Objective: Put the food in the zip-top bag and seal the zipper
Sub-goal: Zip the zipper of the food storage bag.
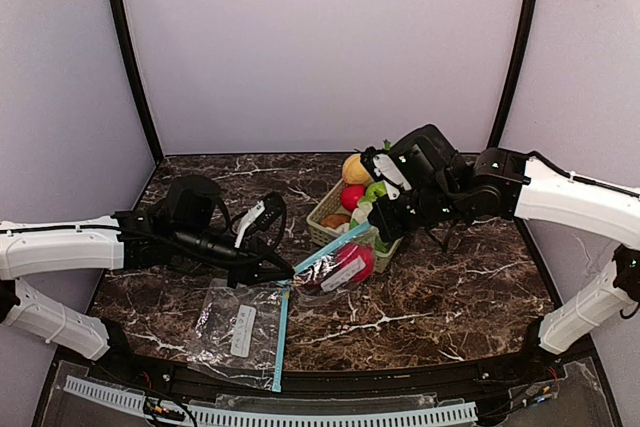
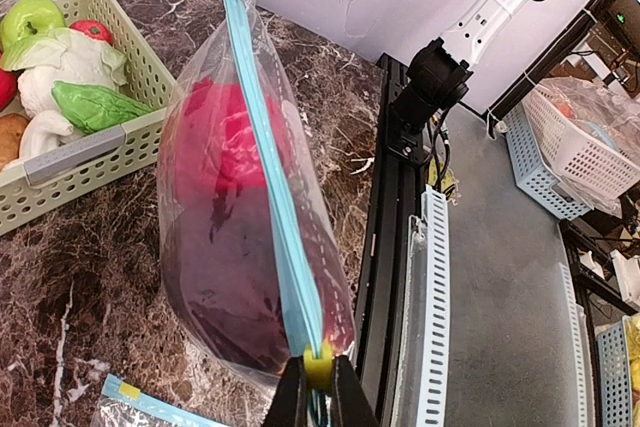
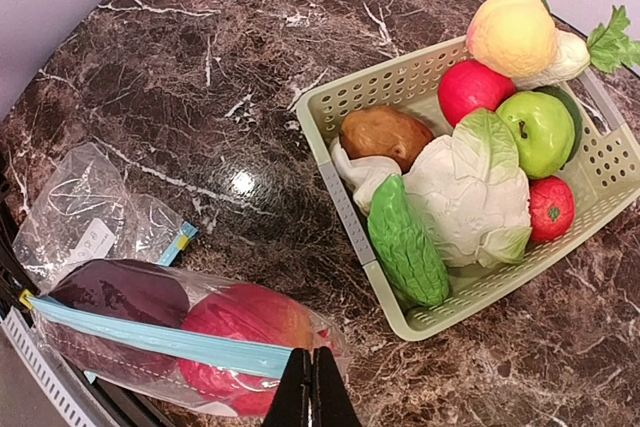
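I read this as partly done. The zip-top bag (image 1: 338, 269) at centre frame in the top view holds 2 pieces: a red fruit (image 3: 245, 322) and a dark purple one (image 3: 120, 292). The cauliflower (image 3: 470, 187), green apple (image 3: 540, 132), peach (image 3: 512, 35), potato (image 3: 385, 134) and more sit in the basket (image 3: 345, 212), so most of the food is left to pack.

The blue zipper strip (image 2: 270, 197) looks like 1 flat band, though I cannot confirm the seal.

My left arm reaches low from the left edge, and the left gripper (image 2: 318, 372) is pinched onto the yellow slider (image 2: 318, 365) at the strip's lower end. The right arm bends in from the right over the basket. The right gripper (image 3: 310, 372) is clamped on the strip's other end, stretching the bag diagonally.
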